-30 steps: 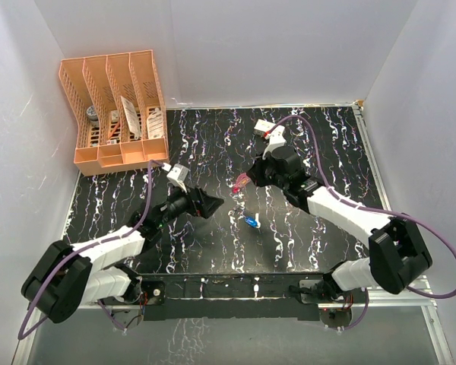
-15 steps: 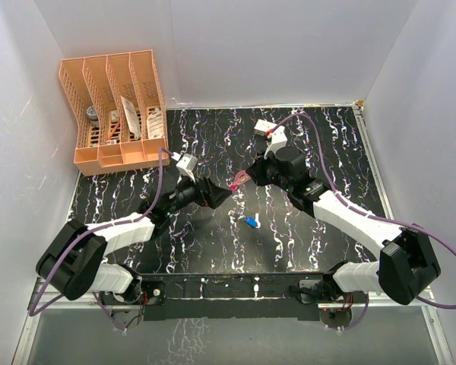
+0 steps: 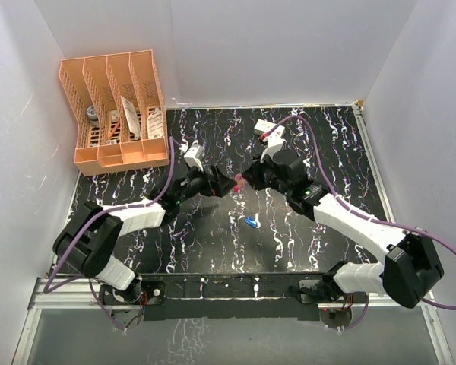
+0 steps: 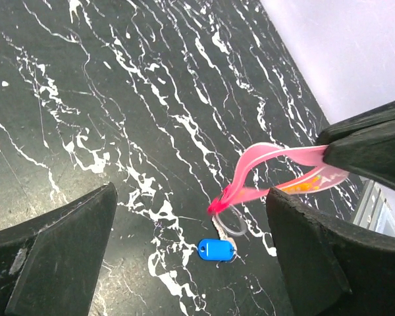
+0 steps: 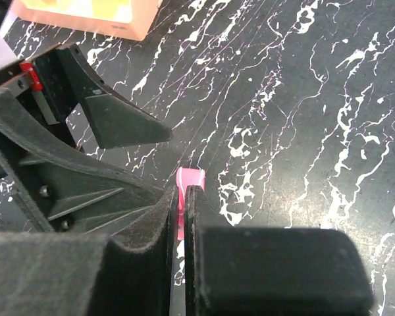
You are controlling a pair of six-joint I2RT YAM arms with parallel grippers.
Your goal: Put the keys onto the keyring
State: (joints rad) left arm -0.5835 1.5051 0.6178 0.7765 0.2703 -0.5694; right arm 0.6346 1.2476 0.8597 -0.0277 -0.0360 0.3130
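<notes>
My right gripper point(image 3: 244, 178) is shut on a pink keyring strap point(image 3: 236, 182), folded in a loop and held above the table. In the right wrist view the strap point(image 5: 190, 177) sticks out past the closed fingertips of the gripper point(image 5: 182, 191). In the left wrist view the strap point(image 4: 276, 172) ends in a clear ring point(image 4: 232, 221) that hangs from its tip. The blue-headed key point(image 3: 251, 222) lies on the table below it and also shows in the left wrist view point(image 4: 214, 249). My left gripper point(image 3: 222, 185) is open and empty, its fingers either side of the strap's tip point(image 4: 191, 195). I see no separate pink key.
An orange file rack point(image 3: 118, 106) with small items stands at the back left. A white rectangular box point(image 3: 264, 127) lies at the back, behind the right wrist. White walls close in the black marbled table point(image 3: 334, 152) on three sides.
My left arm has reached forward and to the right, bringing its open gripper up to the pink strap. My right gripper has risen slightly with the strap. The blue key has not moved.
</notes>
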